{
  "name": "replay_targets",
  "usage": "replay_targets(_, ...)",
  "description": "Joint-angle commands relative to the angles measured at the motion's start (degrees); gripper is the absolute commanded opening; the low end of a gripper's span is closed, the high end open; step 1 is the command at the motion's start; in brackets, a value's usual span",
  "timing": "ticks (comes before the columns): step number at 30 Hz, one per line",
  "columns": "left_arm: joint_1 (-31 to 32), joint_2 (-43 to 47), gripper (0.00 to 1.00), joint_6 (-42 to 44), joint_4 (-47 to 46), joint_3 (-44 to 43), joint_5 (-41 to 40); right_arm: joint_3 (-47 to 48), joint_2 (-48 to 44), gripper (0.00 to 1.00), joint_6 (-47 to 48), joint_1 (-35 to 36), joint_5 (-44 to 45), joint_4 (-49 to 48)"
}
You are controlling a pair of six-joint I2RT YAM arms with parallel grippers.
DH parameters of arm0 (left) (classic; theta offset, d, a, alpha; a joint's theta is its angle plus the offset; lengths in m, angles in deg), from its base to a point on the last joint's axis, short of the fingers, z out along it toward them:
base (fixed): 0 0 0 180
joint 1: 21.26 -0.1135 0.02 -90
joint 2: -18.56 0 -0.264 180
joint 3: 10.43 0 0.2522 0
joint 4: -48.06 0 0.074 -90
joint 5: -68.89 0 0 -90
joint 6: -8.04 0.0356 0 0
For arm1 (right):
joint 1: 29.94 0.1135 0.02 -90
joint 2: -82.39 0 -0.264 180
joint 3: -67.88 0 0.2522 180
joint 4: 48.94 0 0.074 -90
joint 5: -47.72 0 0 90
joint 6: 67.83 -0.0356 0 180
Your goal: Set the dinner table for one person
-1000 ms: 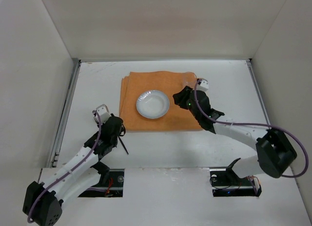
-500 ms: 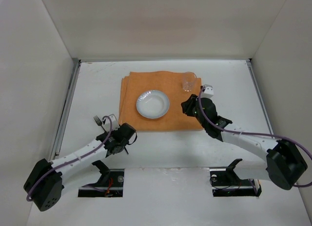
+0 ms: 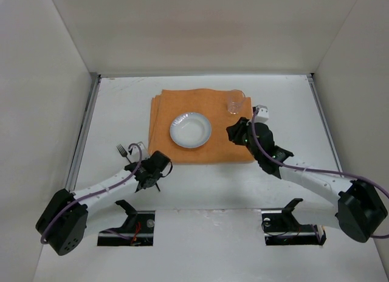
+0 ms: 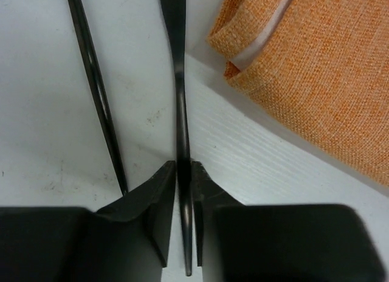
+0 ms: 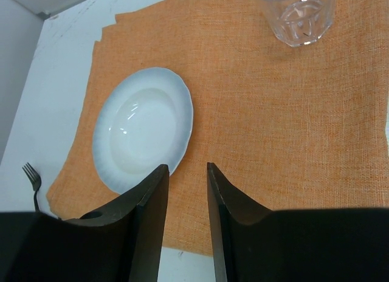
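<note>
On the white dinner table (image 3: 121,106) lies an orange mat (image 3: 209,109) with a white plate (image 3: 190,129) on it and a clear glass (image 3: 234,102) standing at its far right corner. My left gripper (image 3: 148,174) is low by the mat's near left corner (image 4: 316,69). Its jaws (image 4: 183,166) are shut on a thin black utensil handle (image 4: 177,63) whose head is out of frame. A second black handle (image 4: 97,93) lies just left of it. A fork (image 3: 122,150) shows its tines nearby. My right gripper (image 5: 185,168) hovers open and empty over the mat, right of the plate (image 5: 143,136) and short of the glass (image 5: 296,14).
Thin metal rails run along the table's left (image 3: 82,142) and right (image 3: 322,118) edges. White walls close in the back and both sides. The two arm mounts (image 3: 134,224) sit at the near edge.
My right gripper shifted a little to the right. The left arm dropped lower and its jaws closed on the black handle.
</note>
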Motion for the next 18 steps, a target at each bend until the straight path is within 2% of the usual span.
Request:
replay_targets(1, -2.2, 1.3, 0.09, 0.1, 0.1, 1.5, 2.7, -1.0, -2.7, 0.37, 0.6, -0.9, -0.2, -2.2)
replay_targets(6, -3.1, 7.2, 0.03, 1.3, 4.3, 0.6, 1.9, -2.2, -5.6, 0.38, 0.2, -3.6, -0.2, -1.8)
replay_targets(12, 0.3, 12.3, 0.02, 4.9, 14.7, -9.7, -5.1, -3.2, -7.3, 0.39, -0.8, -5.9, -0.6, -1.6)
replay_targets(15, 4.3, 9.5, 0.02, 7.7, 15.3, -17.0, -9.2, -3.6, -7.8, 0.39, -1.1, -6.7, -0.6, -1.6)
replay_targets(18, 8.0, 2.1, 0.03, 13.2, 8.5, -24.4, -10.9, -4.0, -8.2, 0.39, -1.5, -7.7, -0.3, -1.4)
